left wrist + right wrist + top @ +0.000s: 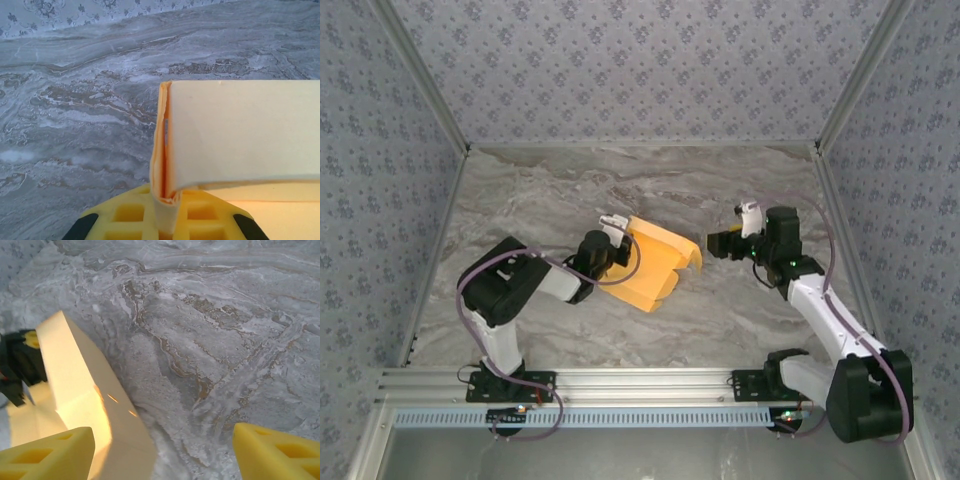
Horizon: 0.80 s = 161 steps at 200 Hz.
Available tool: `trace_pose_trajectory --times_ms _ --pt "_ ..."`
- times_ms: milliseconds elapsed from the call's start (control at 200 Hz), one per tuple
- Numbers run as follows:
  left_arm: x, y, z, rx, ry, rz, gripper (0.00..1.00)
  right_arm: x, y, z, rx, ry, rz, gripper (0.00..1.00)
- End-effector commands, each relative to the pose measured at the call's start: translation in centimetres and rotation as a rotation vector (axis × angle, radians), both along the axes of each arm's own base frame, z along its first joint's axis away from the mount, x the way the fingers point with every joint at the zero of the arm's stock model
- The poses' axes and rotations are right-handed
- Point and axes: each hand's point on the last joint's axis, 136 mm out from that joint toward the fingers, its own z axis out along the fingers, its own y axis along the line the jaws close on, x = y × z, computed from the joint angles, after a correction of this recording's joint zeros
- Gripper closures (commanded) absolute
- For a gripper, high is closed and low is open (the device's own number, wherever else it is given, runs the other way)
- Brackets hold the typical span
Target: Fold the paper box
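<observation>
Two grippers are flanking the box (655,262) at the middle of the table (570,180): the left gripper (618,240) is pinching its left edge, while the right gripper (712,243), jaws spread wide, is hovering just off its right end.

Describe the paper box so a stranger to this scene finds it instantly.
Start at the grey marbled table. Near its middle, the left pincer grips the paper box by its edge. It is the only tan-yellow, partly folded cardboard there.
</observation>
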Motion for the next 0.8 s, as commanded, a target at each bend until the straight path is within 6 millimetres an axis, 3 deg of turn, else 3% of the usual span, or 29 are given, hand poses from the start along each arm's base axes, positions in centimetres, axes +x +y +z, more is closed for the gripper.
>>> trace_pose_trajectory --times_ms 0,470,675,800 --pt "-0.2 -0.1 2.2 -0.046 -0.013 -0.034 1.0 0.0 0.5 0.5 -0.047 -0.164 0.088 0.23" --pt "-0.9 2.0 6.4 -0.083 0.028 -0.153 1.0 -3.0 4.1 2.4 0.052 -0.286 0.378 0.28" --pt "-1.5 2.2 7.3 -0.099 0.039 -0.192 1.0 -4.9 7.0 1.6 0.025 -0.286 0.522 0.32" --pt "-1.8 1.7 7.8 -0.113 0.047 -0.229 1.0 -5.0 8.7 1.2 -0.017 -0.302 0.555 0.34"
